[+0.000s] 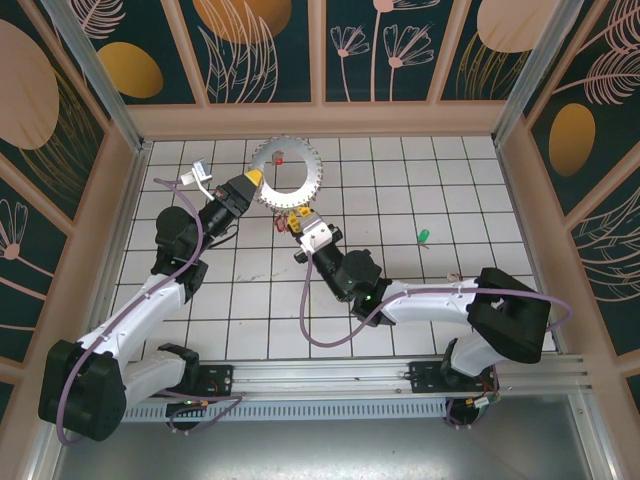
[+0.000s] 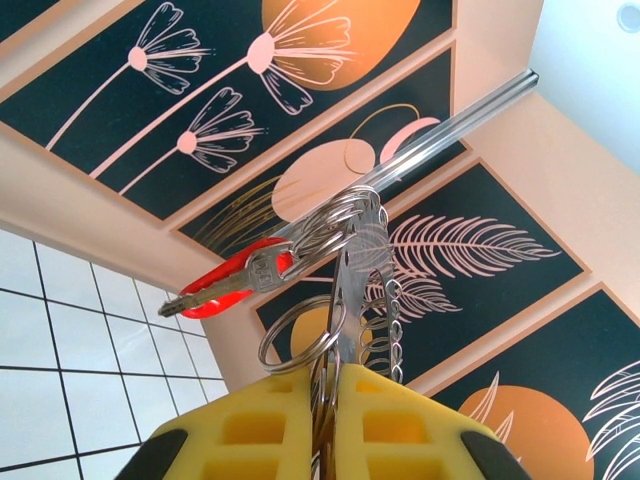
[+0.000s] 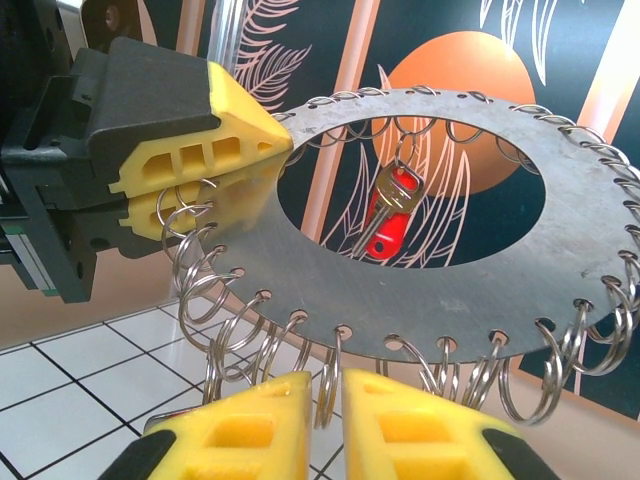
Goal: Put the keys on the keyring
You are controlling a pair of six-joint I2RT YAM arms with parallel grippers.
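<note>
The keyring (image 1: pixel 300 185) is held tilted up off the floor at the back middle. My left gripper (image 1: pixel 258 178) is shut on its left rim; the left wrist view shows the plate edge-on between the yellow fingers (image 2: pixel 270 420). A red-tagged key (image 2: pixel 225 285) hangs from a small split ring inside the central hole, the same red-tagged key (image 3: pixel 385 215) showing through the plate (image 3: pixel 450 270). My right gripper (image 3: pixel 332 390) sits under the near rim, its fingers closed to a narrow gap on one split ring. A green-tagged key (image 1: pixel 424 236) lies on the tiles to the right.
Several loose split rings line the plate's rim. A small red item (image 1: pixel 278 222) shows just left of my right gripper (image 1: pixel 296 214); I cannot tell what it is. Painted walls enclose the white tiled floor (image 1: pixel 450 190).
</note>
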